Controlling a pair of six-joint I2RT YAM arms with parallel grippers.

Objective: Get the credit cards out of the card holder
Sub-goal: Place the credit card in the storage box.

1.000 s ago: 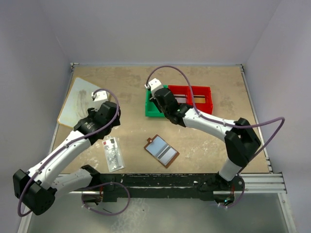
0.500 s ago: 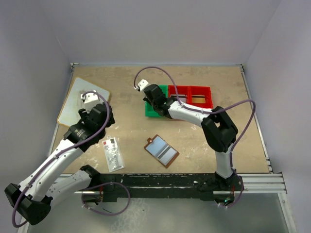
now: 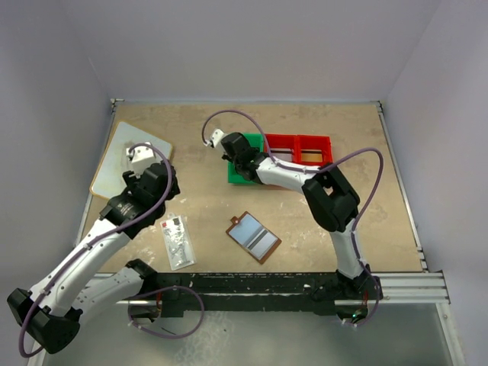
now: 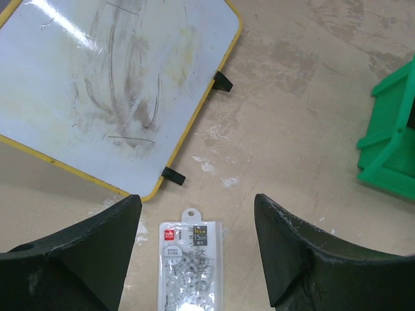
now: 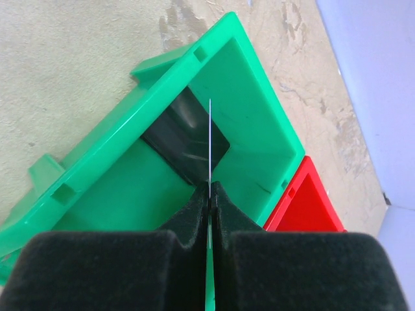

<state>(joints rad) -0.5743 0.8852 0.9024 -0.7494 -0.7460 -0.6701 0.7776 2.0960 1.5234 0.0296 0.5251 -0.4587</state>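
My right gripper [image 5: 210, 188] was pressed together on a credit card [image 5: 210, 142]. The card stood edge-on to my wrist camera, so it showed only as a thin pale line rising from between the pads, and I could not tell which colour it was. It hung over the inside of the green bin [image 5: 162, 103], and a dark flat rectangle [image 5: 185, 139] lay on the bin floor just behind it. A corner of the red bin [image 5: 305, 201] touched the green one on the right.

From above, my right arm rose from its base, bent sharply at the elbow and ran its forearm leftward and away. This put the gripper [image 3: 238, 156] over the green bin's [image 3: 236, 179] far left part.

My left gripper [image 4: 196, 204] was spread wide with nothing between the fingers [image 4: 97, 253]. It hovered off the table [image 3: 191, 130] above the top end of a clear speckled packet [image 4: 191, 259], near the yellow-edged whiteboard [image 4: 123, 84]. That arm reached diagonally out from the near left corner, its wrist at the whiteboard's [image 3: 114, 152] near edge.

The card holder [image 3: 254, 237] lay open and flat with its bluish-grey pockets up. It sat between my two arms, near the front of the table and well apart from both grippers. The packet [image 3: 177, 242] lay to its left.
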